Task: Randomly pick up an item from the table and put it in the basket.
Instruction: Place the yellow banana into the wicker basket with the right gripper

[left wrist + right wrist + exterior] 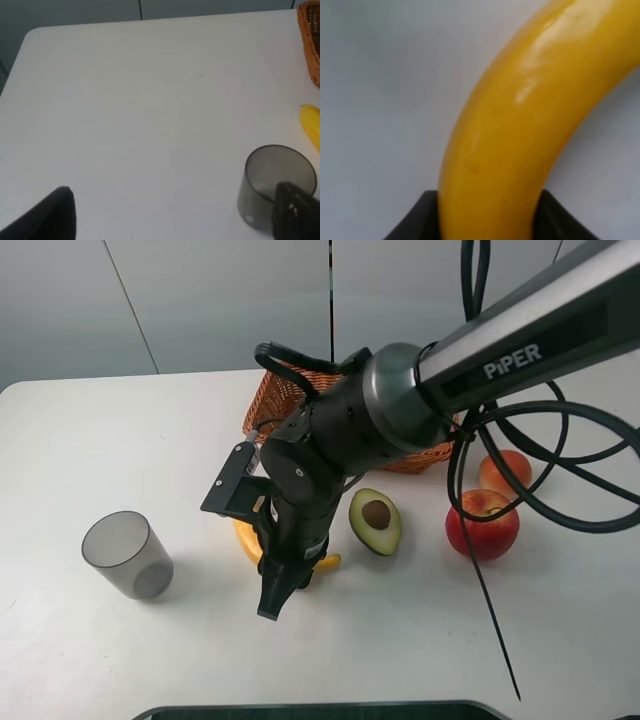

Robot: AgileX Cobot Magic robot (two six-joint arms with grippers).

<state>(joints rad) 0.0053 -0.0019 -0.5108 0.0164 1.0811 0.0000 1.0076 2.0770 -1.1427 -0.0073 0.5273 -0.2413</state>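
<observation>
The yellow banana (243, 540) lies on the white table (120, 440) in front of the wicker basket (275, 400). My right gripper (283, 580) reaches across the middle and points down over the banana, hiding its middle. In the right wrist view the banana (520, 125) fills the frame and runs between the two black fingers (415, 225), which press against both of its sides. My left gripper (170, 215) is open and empty over bare table. Its view shows one end of the banana (311, 122) and a corner of the basket (310, 45).
A grey translucent cup (127, 555) stands left of the banana and also shows in the left wrist view (272, 180). A halved avocado (375, 520), a red apple (482, 523) and an orange fruit (505, 472) lie to the right. Black cables hang over the right side.
</observation>
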